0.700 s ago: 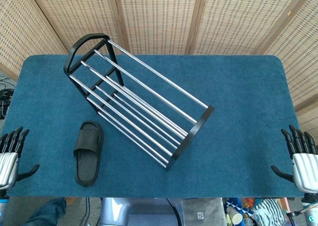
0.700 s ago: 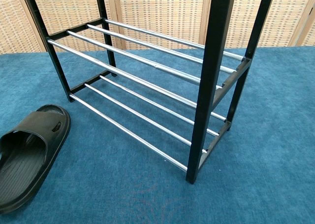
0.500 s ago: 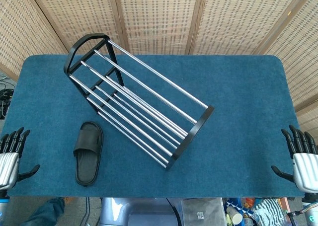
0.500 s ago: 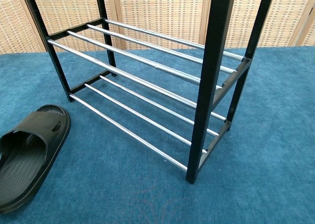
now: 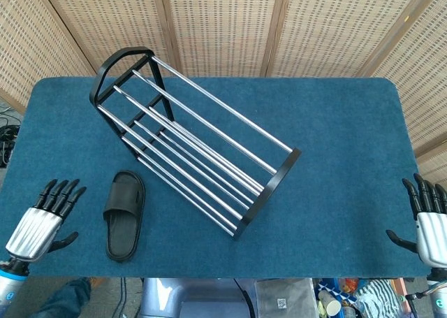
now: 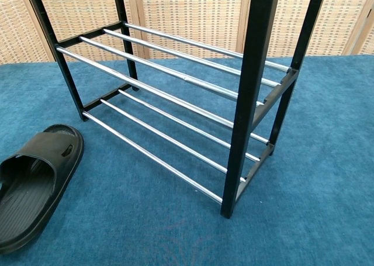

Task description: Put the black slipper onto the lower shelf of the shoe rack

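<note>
The black slipper (image 5: 124, 215) lies flat on the blue table, toe toward the rack; the chest view has the slipper (image 6: 34, 184) at the lower left. The shoe rack (image 5: 190, 142) stands diagonally across the table, black end frames joined by chrome bars. Its lower shelf (image 6: 169, 146) has nothing on it. My left hand (image 5: 43, 222) hovers over the table's front left corner, left of the slipper, fingers spread and holding nothing. At the front right edge my right hand (image 5: 429, 223) is open, far from the rack. Neither hand appears in the chest view.
The blue felt table (image 5: 335, 122) stretches to the right of the rack. Woven bamboo screens (image 5: 223, 24) close off the back. Clutter lies on the floor below the front edge (image 5: 328, 300).
My left hand has moved right and forward over the table corner, closer to the slipper. The right hand has drifted slightly right. Slipper and rack are unmoved.
</note>
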{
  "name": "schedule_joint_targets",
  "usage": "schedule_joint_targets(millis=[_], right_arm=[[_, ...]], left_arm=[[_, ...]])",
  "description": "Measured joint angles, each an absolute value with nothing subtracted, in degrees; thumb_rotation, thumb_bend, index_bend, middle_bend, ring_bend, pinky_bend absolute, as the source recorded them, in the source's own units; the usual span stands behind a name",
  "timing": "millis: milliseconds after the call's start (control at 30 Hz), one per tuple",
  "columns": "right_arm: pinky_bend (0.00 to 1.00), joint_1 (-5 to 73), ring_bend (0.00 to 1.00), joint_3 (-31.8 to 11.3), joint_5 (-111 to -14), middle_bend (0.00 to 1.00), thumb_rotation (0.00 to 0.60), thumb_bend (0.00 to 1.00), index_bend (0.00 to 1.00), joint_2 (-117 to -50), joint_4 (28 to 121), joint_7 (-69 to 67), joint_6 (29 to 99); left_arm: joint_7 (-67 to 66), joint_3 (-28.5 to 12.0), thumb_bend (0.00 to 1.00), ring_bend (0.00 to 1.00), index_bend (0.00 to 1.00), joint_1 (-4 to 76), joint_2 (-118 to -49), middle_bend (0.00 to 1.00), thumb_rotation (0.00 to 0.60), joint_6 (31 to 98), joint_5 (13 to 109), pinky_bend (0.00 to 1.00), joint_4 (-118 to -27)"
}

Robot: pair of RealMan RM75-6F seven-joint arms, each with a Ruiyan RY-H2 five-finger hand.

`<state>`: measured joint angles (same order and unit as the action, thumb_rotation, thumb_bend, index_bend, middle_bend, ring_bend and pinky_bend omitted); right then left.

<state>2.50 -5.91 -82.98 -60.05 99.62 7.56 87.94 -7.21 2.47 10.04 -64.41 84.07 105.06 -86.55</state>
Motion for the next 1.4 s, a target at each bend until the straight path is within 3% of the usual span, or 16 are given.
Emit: schedule_joint_targets(millis=[333, 533, 1000, 1133, 1200, 1333, 1400], right_arm=[[0.00, 3.0, 0.00, -7.6, -78.3, 0.00, 0.600, 0.00, 0.00, -61.6, 99.5, 10.7, 87.1], [0.00, 3.5, 0.00, -8.8, -74.9, 0.00, 0.600, 0.00, 0.00, -62.1, 98.6, 11.4, 85.9], [0.00, 4.0, 0.00, -10.5, -71.1, 0.00, 0.600, 0.00, 0.00, -62.1, 97.0, 10.5, 84.6], [0.00, 4.0, 0.00, -10.7, -70.4, 0.00, 0.600, 0.00, 0.00, -61.9, 96.9, 9.8, 84.3], [0.00, 4.0, 0.00, -10.8, -70.2, 0.00, 0.600, 0.00, 0.00, -61.7, 96.8, 9.4, 84.2], [0.00, 4.0, 0.00, -11.0, -69.9, 0.00, 0.600, 0.00, 0.00, -61.4, 96.8, 8.6, 83.8], [0.00, 4.0, 0.00, -10.9, -69.8, 0.00, 0.600, 0.00, 0.00, -61.3, 96.7, 8.2, 83.6]], left_arm=[[6.2, 9.7, 0.20, 0.00, 0.00, 23.2, -71.8, 0.00, 0.600, 86.6, 129.5, 0.00, -49.7], [14.5, 14.3, 0.20, 0.00, 0.00, 31.4, -78.6, 0.00, 0.600, 87.7, 135.0, 0.00, -35.7], [16.4, 20.8, 0.20, 0.00, 0.00, 41.6, -86.9, 0.00, 0.600, 85.5, 137.1, 0.00, -30.0], [16.6, 22.3, 0.20, 0.00, 0.00, 43.0, -87.6, 0.00, 0.600, 84.8, 137.1, 0.07, -30.4], [16.7, 22.8, 0.20, 0.04, 0.06, 43.4, -87.8, 0.03, 0.600, 84.6, 137.0, 0.13, -30.5], [17.1, 24.0, 0.20, 0.24, 0.34, 44.0, -88.2, 0.27, 0.600, 85.4, 136.8, 0.32, -30.4], [17.2, 24.4, 0.20, 0.32, 0.44, 44.0, -88.3, 0.35, 0.600, 86.0, 136.7, 0.37, -30.2]])
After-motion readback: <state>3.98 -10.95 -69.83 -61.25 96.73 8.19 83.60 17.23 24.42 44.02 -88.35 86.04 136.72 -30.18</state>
